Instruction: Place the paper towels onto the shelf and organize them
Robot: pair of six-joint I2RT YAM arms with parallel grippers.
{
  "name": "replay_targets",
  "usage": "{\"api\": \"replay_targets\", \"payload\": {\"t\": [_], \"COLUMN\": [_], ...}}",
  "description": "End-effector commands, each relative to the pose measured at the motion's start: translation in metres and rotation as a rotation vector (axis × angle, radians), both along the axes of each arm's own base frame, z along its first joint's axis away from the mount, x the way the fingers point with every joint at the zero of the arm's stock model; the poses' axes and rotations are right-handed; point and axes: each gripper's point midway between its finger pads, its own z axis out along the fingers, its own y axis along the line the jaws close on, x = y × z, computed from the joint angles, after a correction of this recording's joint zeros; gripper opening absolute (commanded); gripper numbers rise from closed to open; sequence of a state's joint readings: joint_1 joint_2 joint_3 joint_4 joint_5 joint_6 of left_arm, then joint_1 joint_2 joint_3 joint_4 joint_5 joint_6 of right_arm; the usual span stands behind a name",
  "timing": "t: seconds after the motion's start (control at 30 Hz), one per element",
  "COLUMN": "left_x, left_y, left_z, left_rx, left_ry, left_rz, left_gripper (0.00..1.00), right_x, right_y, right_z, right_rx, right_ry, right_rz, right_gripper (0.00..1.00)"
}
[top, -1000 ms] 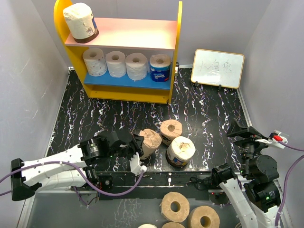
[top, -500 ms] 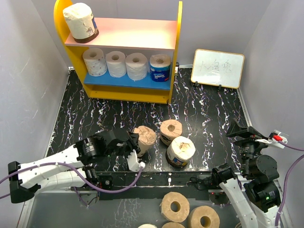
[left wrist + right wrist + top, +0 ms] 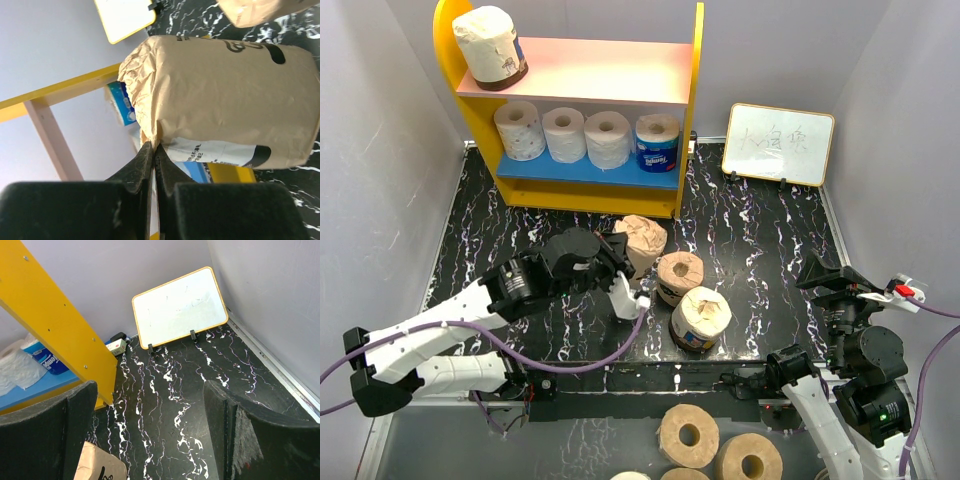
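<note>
Faintly, blue-wrapped roll [image 3: 657,146] reads perhaps "Tempo"; left tool [image 3: 152,150] pinches tan roll [image 3: 225,100].

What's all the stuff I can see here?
shelf: one, yellow sides, pink top board, blue bottom board, at the back
top roll: one, white with dark label, pink board's left end
white rolls: three, blue board
blue-wrapped roll: one, blue board's right end
tan wrapped roll: one, held in front of the shelf
tan roll: one, mid-table
labelled roll: one, pale with dark label, beside the tan roll
wide bare rolls: at least two, tan, near edge
whiteboard: one, white, right of shelf
table: one, black marbled
left gripper: one, black, shut on the tan wrapped roll
right gripper: one, black, open, empty
</note>
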State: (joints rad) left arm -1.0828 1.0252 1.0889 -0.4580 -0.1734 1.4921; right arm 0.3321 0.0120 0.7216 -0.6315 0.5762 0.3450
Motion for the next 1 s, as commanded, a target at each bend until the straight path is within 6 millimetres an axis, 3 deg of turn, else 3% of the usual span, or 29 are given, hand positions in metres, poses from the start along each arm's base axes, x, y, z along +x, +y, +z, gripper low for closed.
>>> {"api": "replay_targets", "payload": {"t": [0.0, 0.43, 0.67, 0.97], "left_x": [0.021, 0.074, 0.089, 0.11], "left_y": [-0.003, -0.005, -0.011, -0.014], "left_z": [0.059, 0.159, 0.218, 0.269], "left_rx": [-0.087, -0.263, -0.339, -0.463], "left_ry": [-0.111, -0.264, -0.375, -0.49], "left_rz": [0.056, 0.118, 0.103, 0.118], "left_gripper": [0.0, 0.0, 0.0, 0.0], "right_x": [-0.005, -0.005, -0.004, -0.005], "right_y": [0.0, 0.001, 0.002, 0.002], "right_z": [0.012, 0.012, 0.012, 0.012], "right_rx": [0.011, 0.007, 0.005, 0.005], "right_ry": [-0.05, -0.049, -0.048, -0.048], "right_rz": [0.012, 0.016, 0.02, 0.02], "right_gripper": [0.86, 0.86, 0.86, 0.86]}}
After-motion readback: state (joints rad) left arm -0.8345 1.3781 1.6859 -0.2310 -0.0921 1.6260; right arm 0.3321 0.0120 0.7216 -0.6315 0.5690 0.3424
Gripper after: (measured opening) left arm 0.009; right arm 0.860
